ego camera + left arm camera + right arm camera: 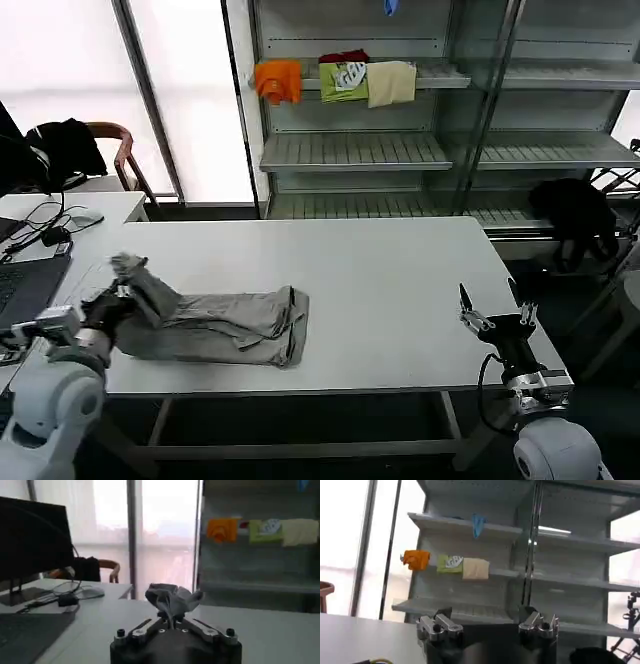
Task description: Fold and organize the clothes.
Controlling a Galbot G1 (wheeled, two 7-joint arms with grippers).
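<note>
One light grey soft-fabric shirt [220,325] lies folded long on the white table's [380,290] left half. Left gripper [118,292] clenches its bunched end [171,600], lifted. Right gripper [492,305] hovers released near the right edge.

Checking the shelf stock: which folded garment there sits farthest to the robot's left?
The orange garment, at the row's left end; the green one and cream one lie to its right.
</note>
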